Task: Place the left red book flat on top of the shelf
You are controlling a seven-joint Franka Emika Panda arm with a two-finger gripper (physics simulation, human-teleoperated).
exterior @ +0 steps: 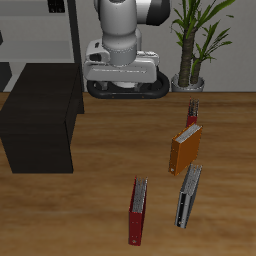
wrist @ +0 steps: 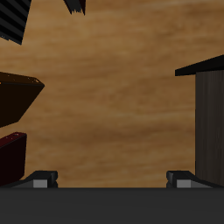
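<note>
The left red book (exterior: 194, 110) stands thin and upright near the plant pot, just behind the orange book (exterior: 185, 148). In the wrist view a dark red edge of the left red book (wrist: 10, 157) shows beside the shadowed orange book (wrist: 17, 96). The shelf (exterior: 40, 120) is a low black cabinet with a flat top, and its corner (wrist: 206, 114) also appears in the wrist view. My gripper (exterior: 125, 90) hangs high above the table between shelf and books. It is open (wrist: 111, 179), its fingertips (wrist: 39, 178) wide apart with nothing between them.
A second red book (exterior: 137, 210) and a grey-blue book (exterior: 189, 193) lie nearer the table's front edge. A potted plant (exterior: 190, 45) stands at the back beside the books. A tall dark rack (exterior: 40, 30) rises behind the shelf.
</note>
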